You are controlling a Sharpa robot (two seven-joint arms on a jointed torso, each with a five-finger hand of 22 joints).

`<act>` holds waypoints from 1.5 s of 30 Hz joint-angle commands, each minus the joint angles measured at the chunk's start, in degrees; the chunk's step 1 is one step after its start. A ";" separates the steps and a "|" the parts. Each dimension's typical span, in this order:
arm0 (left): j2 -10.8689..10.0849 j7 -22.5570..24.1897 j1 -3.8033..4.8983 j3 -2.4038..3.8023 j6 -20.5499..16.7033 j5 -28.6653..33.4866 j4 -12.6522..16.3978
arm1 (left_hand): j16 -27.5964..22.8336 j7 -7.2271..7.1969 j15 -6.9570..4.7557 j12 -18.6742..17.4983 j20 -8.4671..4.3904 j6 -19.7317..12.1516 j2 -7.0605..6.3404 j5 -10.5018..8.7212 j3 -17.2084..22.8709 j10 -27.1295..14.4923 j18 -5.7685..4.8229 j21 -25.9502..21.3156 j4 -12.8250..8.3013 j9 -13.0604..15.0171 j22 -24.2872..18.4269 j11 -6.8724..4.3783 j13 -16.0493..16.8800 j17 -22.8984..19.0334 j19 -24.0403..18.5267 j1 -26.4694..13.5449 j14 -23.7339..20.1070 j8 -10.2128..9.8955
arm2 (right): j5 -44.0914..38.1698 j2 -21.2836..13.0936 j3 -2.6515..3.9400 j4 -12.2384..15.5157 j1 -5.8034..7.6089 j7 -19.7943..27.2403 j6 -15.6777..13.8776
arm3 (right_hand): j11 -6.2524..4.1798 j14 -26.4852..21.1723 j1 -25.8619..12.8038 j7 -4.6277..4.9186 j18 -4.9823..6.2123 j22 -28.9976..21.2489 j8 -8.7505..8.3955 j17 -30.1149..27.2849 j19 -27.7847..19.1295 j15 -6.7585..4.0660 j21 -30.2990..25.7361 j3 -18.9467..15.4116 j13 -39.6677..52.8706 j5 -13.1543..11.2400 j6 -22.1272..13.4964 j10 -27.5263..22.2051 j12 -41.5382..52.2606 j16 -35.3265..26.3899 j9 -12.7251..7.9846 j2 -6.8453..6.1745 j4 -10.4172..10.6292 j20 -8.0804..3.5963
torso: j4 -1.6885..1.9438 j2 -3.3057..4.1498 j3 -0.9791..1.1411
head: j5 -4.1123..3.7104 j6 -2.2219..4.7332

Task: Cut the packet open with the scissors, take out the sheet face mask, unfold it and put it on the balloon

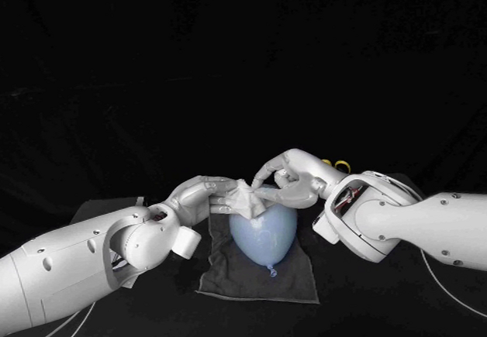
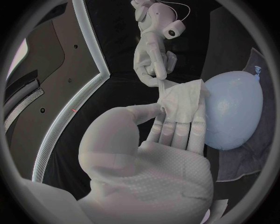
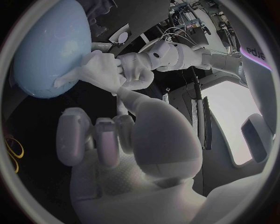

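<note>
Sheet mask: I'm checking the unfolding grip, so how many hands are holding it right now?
2. The left hand pinches the sheet mask from one side. The right hand pinches a corner from the opposite side, at the wide end of the balloon.

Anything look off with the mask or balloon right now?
Only the sheet mask: it is bunched in a crumpled wad between the left hand and right hand, over the balloon's wide end, not spread flat. The balloon lies whole on its grey cloth.
</note>
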 commanded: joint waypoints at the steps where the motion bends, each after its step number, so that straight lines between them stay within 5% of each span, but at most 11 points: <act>1: 0.04 0.02 0.10 0.08 -2.42 1.46 -0.10 | -0.18 0.13 -0.05 -0.21 -0.04 0.42 0.17 0.30 0.36 0.42 1.01 0.15 -0.08 0.12 0.05 -0.02 -0.06 0.08 -0.41 -0.65 -0.26 0.22 | -1.24 -0.37 0.02 0.50 -0.01 0.38 3.22 | -0.25 5.88 -0.23 -0.07 0.42 11.18 0.69 15.05 0.74 -0.35 0.19 0.36 10.81 0.16 0.21 2.90 0.20 0.25 2.46 0.37 -0.01 -0.32 | -0.01 -0.06 -0.03 | 0.08 -0.06; 20: -0.24 -1.12 0.92 0.24 -4.72 3.84 1.00 | -0.02 0.42 -0.12 -0.15 -0.11 0.58 -0.02 0.27 0.39 0.83 1.01 0.31 -0.47 0.26 0.09 -0.02 -0.03 0.15 -0.21 -1.78 0.02 0.31 | -2.90 -1.39 0.00 2.17 -0.08 -0.30 3.87 | -0.24 5.88 -0.26 -0.07 0.43 11.16 0.71 15.05 0.72 -0.36 0.12 0.39 10.84 0.16 0.20 2.92 0.25 0.25 2.47 0.37 -0.02 -0.33 | -0.04 -0.02 0.04 | 0.02 0.20; 27: -0.28 -2.78 1.06 0.25 -4.02 2.36 1.26 | 0.11 0.44 -0.19 -0.12 -0.19 0.70 0.06 0.25 0.24 1.08 1.03 0.44 -0.69 0.37 0.13 -0.07 -0.01 0.20 -0.01 -1.72 0.25 0.43 | -1.89 -1.56 0.01 2.03 -0.09 0.36 -0.92 | -0.25 5.88 -0.37 -0.07 0.40 11.21 0.83 15.05 0.78 -0.36 0.31 0.53 10.91 0.16 0.16 2.98 0.36 0.25 2.55 0.34 -0.09 -0.34 | 0.01 0.01 0.02 | -0.02 0.16; 31: -0.26 -4.23 1.08 0.24 -4.02 1.94 1.34 | 0.28 1.70 0.12 -0.49 -0.26 -0.56 -0.05 0.17 -1.44 -0.30 1.00 0.59 0.21 0.28 0.13 0.77 -0.18 0.29 0.28 -2.34 0.56 -0.18 | 0.41 -1.65 0.01 1.88 -0.09 1.52 -4.62 | -0.26 5.88 -0.38 -0.08 0.36 11.25 0.85 15.05 0.84 -0.36 0.48 0.55 10.91 0.16 0.16 2.97 0.36 0.25 2.56 0.34 -0.10 -0.34 | 0.02 0.00 0.00 | 0.00 0.25; 35: -0.27 -5.32 1.09 0.23 -4.05 1.21 1.31 | 0.39 3.44 0.88 -0.40 -0.16 -4.60 -1.44 0.15 -7.33 -5.43 0.99 0.49 1.56 -0.12 0.02 2.27 -0.20 0.40 0.37 -2.34 0.66 -2.06 | 2.61 -1.66 0.11 1.53 -0.09 2.72 -7.25 | -0.26 5.88 -0.41 -0.09 0.35 11.26 0.91 15.05 0.86 -0.37 0.53 0.64 10.91 0.16 0.15 2.97 0.35 0.25 2.60 0.34 -0.16 -0.35 | 0.03 -0.01 -0.02 | -0.01 0.29; 42: -0.29 -5.15 1.08 0.23 -4.35 -1.11 0.90 | -0.22 4.33 1.61 0.13 0.40 -7.72 -7.74 0.20 -19.92 -8.58 0.95 -0.23 5.70 -0.70 -0.09 3.14 -0.01 0.31 -0.65 -3.23 -0.86 -3.90 | 4.21 -1.18 0.41 0.65 0.08 3.62 -8.29 | -0.28 5.88 -0.45 -0.10 0.34 11.28 1.00 15.05 0.89 -0.38 0.60 0.80 10.92 0.16 0.10 2.98 0.36 0.25 2.67 0.35 -0.25 -0.36 | 0.05 -0.01 -0.03 | -0.06 0.50; 45: -0.29 -5.15 1.08 0.22 -4.38 -2.21 0.75 | -0.29 4.57 1.78 0.25 0.50 -8.30 -9.09 0.15 -22.95 -9.22 0.96 -0.25 6.49 -0.83 -0.06 3.35 0.02 0.35 -0.90 -1.97 -1.20 -4.29 | 4.49 -0.95 0.48 0.30 0.22 3.66 -8.18 | -0.28 5.88 -0.45 -0.10 0.34 11.28 1.00 15.05 0.89 -0.38 0.60 0.80 10.92 0.16 0.10 2.98 0.36 0.25 2.67 0.35 -0.25 -0.36 | 0.07 -0.02 -0.04 | -0.07 0.56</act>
